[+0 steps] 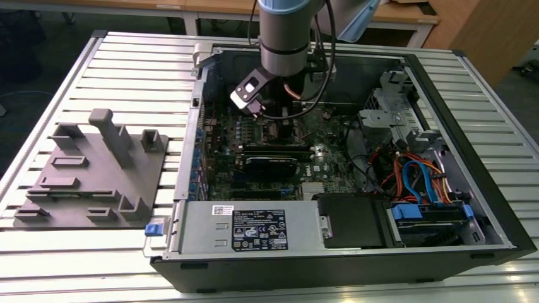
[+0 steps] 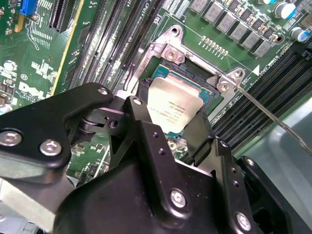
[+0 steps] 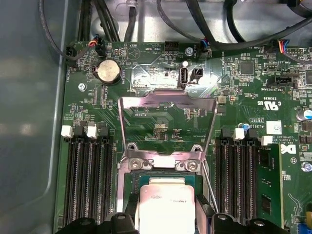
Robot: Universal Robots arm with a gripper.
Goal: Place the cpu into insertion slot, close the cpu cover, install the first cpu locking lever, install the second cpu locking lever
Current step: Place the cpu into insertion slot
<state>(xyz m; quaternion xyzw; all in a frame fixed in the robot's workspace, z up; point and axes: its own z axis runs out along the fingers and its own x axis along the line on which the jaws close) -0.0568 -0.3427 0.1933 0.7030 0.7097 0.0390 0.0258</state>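
The arm point(image 1: 286, 38) reaches straight down into the open computer case point(image 1: 484, 158), and the gripper point(image 2: 169, 111) looks clamped on the cpu point(image 2: 175, 105), a black finger pressed against each of two opposite edges. The insertion slot point(image 2: 195, 73) lies directly beneath the chip, which sits roughly square to its silvery rim; whether the chip is seated or just above the slot, I can't tell. Beyond the slot's far edge, in the first wrist view, the cpu cover point(image 3: 168, 100) lies hinged back and open over the green board, its length running along the memory slots point(image 3: 87, 180). A thin locking lever point(image 2: 263, 110) angles off from one socket corner, unlatched.
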